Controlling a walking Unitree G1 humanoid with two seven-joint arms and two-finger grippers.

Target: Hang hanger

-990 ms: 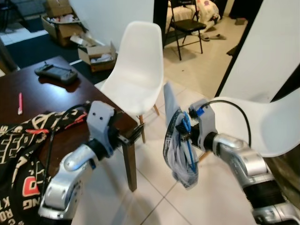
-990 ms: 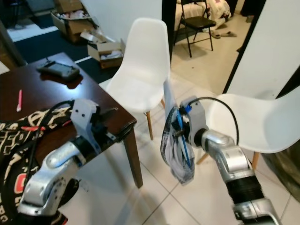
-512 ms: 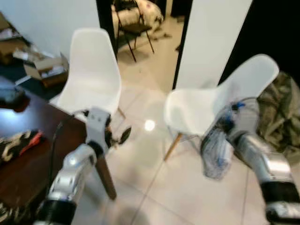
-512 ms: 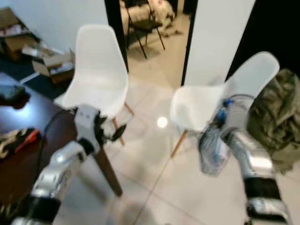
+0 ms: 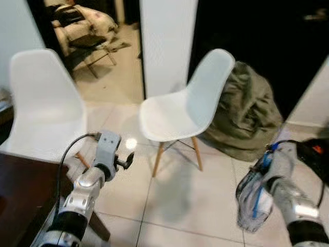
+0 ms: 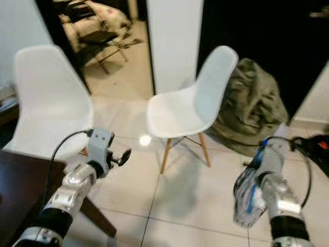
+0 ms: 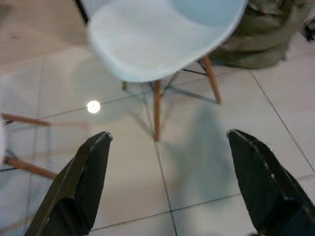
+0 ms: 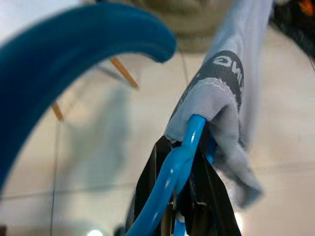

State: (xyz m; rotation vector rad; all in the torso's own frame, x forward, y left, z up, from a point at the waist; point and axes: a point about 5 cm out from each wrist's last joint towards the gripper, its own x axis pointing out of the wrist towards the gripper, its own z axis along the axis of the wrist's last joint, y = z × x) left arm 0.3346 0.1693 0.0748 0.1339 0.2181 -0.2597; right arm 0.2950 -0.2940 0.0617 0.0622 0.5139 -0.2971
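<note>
The left arm extends forward and up from the lower left, its left gripper (image 5: 125, 160) level with the front legs of the white chair (image 5: 185, 105) and to their left, fingers (image 7: 78, 189) spread wide apart with nothing between them. The right arm reaches forward at the lower right of the chair, its right gripper (image 8: 184, 194) closed on the blue hanger (image 8: 172, 172), which carries a grey garment (image 5: 252, 198).

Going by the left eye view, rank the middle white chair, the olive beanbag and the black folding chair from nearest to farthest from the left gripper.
From the left gripper:
1. Middle white chair, just ahead and to its right.
2. Olive beanbag, behind the white chair, far right.
3. Black folding chair, through the doorway, ahead-left.
</note>
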